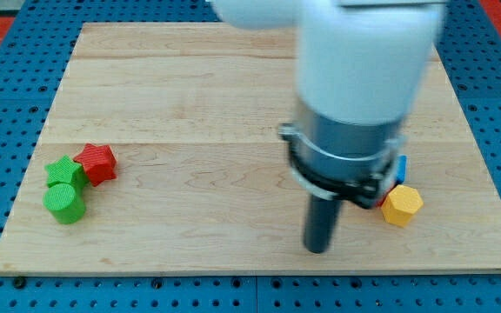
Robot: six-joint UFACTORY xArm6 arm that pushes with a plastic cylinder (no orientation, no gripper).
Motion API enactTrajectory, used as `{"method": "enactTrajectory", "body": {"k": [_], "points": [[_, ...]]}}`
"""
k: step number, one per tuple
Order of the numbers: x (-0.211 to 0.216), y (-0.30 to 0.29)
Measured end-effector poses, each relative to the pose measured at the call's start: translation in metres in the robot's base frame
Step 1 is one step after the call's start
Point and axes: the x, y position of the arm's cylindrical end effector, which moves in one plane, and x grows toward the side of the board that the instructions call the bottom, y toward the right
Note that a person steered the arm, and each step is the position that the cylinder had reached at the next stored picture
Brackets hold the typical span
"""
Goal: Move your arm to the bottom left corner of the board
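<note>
- Rod end, my tip (pixel 318 250), rests on the wooden surface (pixel 207 217) right of centre near the view's bottom; no pincer shows.
- Yellow hexagonal block (pixel 402 205) sits just right of it, a blue block (pixel 401 168) and a red sliver half hidden behind the arm.
- Red block (pixel 97 163), green star block (pixel 63 171) and green cylinder (pixel 64 203) cluster touching at far left, well apart from my tip.

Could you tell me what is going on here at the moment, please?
My tip rests on the wooden board right of centre near the bottom edge, touching no block. A yellow hexagonal block sits just to its right. At the view's left, a red block and two green blocks cluster together.
</note>
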Motion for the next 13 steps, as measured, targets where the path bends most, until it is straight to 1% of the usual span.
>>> {"method": "enactTrajectory", "body": {"k": [1,2,4,5,6,7,8,9,10,11,12,13], "points": [[0.006,0.052],[0.005,0.076],[0.004,0.071],[0.003,0.055],[0.003,0.01],[0.003,-0.052],[0.003,-0.121],[0.019,-0.186],[0.023,-0.26],[0.014,-0.328],[-0.002,-0.374],[-0.025,-0.371]]}}
